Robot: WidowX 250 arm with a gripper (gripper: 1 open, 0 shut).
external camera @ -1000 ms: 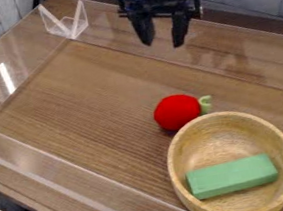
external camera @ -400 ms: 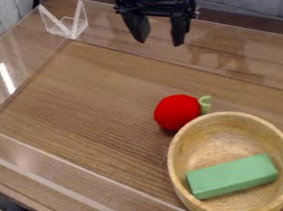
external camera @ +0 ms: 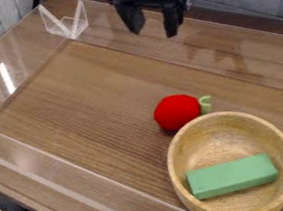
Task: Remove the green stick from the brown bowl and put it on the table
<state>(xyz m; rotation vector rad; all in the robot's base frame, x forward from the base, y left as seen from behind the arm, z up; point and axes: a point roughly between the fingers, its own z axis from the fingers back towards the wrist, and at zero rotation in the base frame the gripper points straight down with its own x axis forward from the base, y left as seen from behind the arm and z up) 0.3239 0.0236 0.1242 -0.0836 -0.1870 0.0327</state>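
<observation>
Camera view shows your gripper [external camera: 152, 19] spread wide, high at the back of the worktop [external camera: 88, 96]. Go down to the green stick [external camera: 232, 176], lying flat in the brown bowl [external camera: 191, 142]. Pinch its long sides, missing the red fruit [external camera: 177, 112].

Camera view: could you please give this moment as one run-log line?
gripper: open, empty, far end | green stick: in brown bowl | not yet grasped

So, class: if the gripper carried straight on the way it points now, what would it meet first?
Probably bare table. The open gripper points steeply down, far from the brown bowl; depth is uncertain.
</observation>
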